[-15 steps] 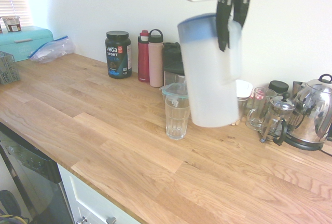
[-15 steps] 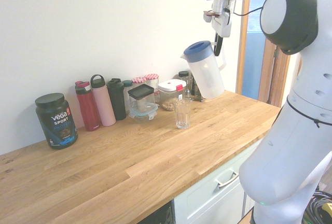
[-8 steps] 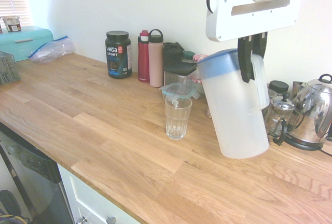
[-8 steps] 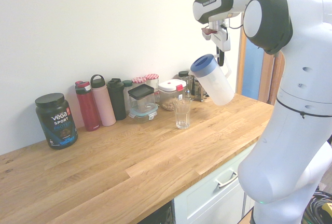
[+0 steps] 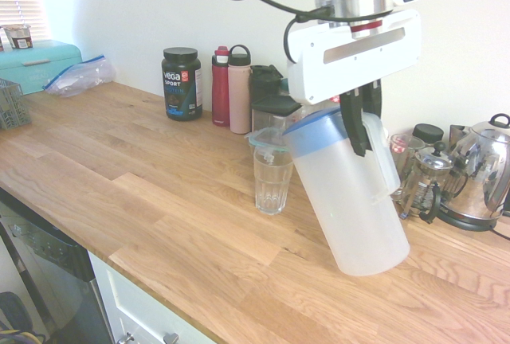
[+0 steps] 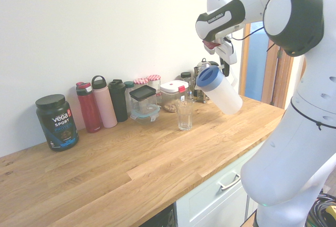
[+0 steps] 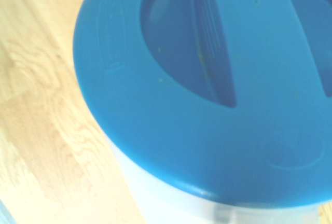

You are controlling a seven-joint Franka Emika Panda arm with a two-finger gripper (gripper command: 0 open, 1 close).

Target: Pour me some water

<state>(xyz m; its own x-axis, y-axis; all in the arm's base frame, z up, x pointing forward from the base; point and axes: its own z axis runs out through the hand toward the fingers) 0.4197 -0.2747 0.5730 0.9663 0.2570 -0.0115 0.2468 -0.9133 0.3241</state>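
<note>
- Nearest the second exterior camera: broad bare stretch of wooden bench (image 6: 157, 169), nothing on its front edge
- Next, standing upright and alone on the bench: clear drinking glass (image 5: 272, 181) (image 6: 184, 115), looks empty or nearly so, mouth open to the air
- Just beside and above the glass, on its kettle side in the first exterior view: tall frosted jug (image 5: 351, 201) (image 6: 220, 90) with blue lid (image 5: 315, 127) (image 7: 207, 89), hanging in the air, base clear of the bench
- Water inside the jug: not distinguishable through the frosted wall, level cannot be read
- Clenched on the jug's side handle (image 5: 381, 149): end effector (image 5: 362, 121), fingers closed around it from above, pointing steeply down
- Long axis of the jug: tilted, lid end leaning toward the glass, base swung away toward the kettle; not yet near level
- Key relation: lid rim higher than the glass mouth and offset sideways from it, near but seemingly not over it; no stream visible between the two
- Judged need for the coming move: carry the lid edge over the glass mouth, then tip further along the same lean; risk of spilling onto the bench if tipped while still offset
- Farther back, against the wall: lidded food containers (image 6: 157, 96), pink bottle (image 5: 239, 89), red bottle (image 5: 220, 85), dark protein tub (image 5: 182, 83)
- Farthest along the bench in the first exterior view: French press (image 5: 426, 181) and steel kettle (image 5: 480, 170), well apart from the glass, no part in the pour
</note>
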